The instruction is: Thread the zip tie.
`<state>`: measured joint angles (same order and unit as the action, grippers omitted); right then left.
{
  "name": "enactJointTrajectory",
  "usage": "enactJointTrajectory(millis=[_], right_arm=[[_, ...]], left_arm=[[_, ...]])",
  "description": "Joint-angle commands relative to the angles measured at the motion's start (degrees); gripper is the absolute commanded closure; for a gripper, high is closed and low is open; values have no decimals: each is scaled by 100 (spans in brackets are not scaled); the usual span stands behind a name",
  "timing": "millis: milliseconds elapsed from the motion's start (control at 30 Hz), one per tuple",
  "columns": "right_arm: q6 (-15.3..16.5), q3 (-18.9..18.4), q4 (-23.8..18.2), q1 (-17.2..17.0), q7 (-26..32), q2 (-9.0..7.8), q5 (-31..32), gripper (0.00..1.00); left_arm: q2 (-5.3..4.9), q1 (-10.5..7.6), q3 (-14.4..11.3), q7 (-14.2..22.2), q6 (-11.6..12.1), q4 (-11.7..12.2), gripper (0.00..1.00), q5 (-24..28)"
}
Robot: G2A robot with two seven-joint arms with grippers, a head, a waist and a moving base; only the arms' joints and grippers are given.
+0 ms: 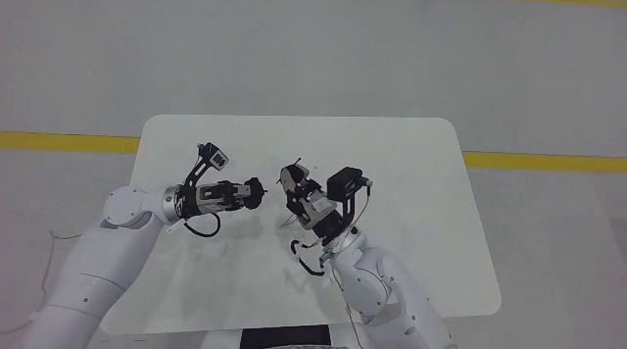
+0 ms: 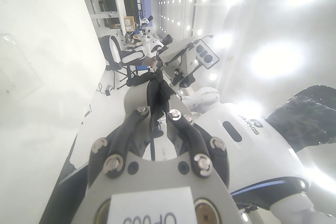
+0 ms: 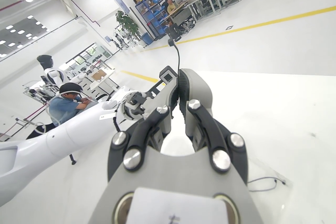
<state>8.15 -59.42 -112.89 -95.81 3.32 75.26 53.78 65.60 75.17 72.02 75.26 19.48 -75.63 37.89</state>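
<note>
Right tool (image 3: 179, 78): both fingers are pressed together at the tips, clamped on the zip tie (image 3: 178, 57). The tie's long axis continues the line of the fingers. It leaves the fingertips as a thin black strand, bows slightly and ends in a small square head (image 3: 171, 42) at the free end, so the head points away from the wrist. The length inside the grip is hidden by the pads. From above, this tool (image 1: 292, 174) stands over the middle of the white bench (image 1: 411, 153), aimed away from the robot and a little toward its left. Left tool (image 2: 157, 80): its fingers are likewise closed tip to tip. A thin black strip (image 2: 151, 142) lies between them and runs straight back along the tool's axis toward the palm — whether it is part of the same tie cannot be told. From above, the left tool (image 1: 257, 192) is level over the bench and points across toward the right tool; the two are near each other but apart. The tie is carried clear above the bench surface (image 3: 262, 104). A clear sheet with a thin grey cable on it lies near the middle of the bench.
</note>
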Motion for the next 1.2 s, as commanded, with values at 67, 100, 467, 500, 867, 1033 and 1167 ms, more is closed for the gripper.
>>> enactJointTrajectory(millis=[67, 100, 467, 500, 867, 1033, 1167], right_arm=[[-41, 6, -103, -67, 182, -19, 38, 100], [-53, 6, -115, -81, 213, -22, 30, 100], [-20, -9, -112, -106, 312, -42, -15, 100], [-20, -9, -112, -106, 312, -42, -15, 100], [-77, 64, -173, -140, 239, -46, 77, 100], [-205, 162, -240, -163, 237, -45, 217, 100], [-378, 234, -284, -172, 269, -43, 360, 100]], left_arm=[[0, 0, 0, 0, 0, 0, 100, 0], [0, 0, 0, 0, 0, 0, 100, 0], [0, 0, 0, 0, 0, 0, 100, 0], [0, 0, 0, 0, 0, 0, 100, 0], [0, 0, 0, 0, 0, 0, 100, 0], [0, 0, 0, 0, 0, 0, 100, 0], [0, 0, 0, 0, 0, 0, 100, 0]])
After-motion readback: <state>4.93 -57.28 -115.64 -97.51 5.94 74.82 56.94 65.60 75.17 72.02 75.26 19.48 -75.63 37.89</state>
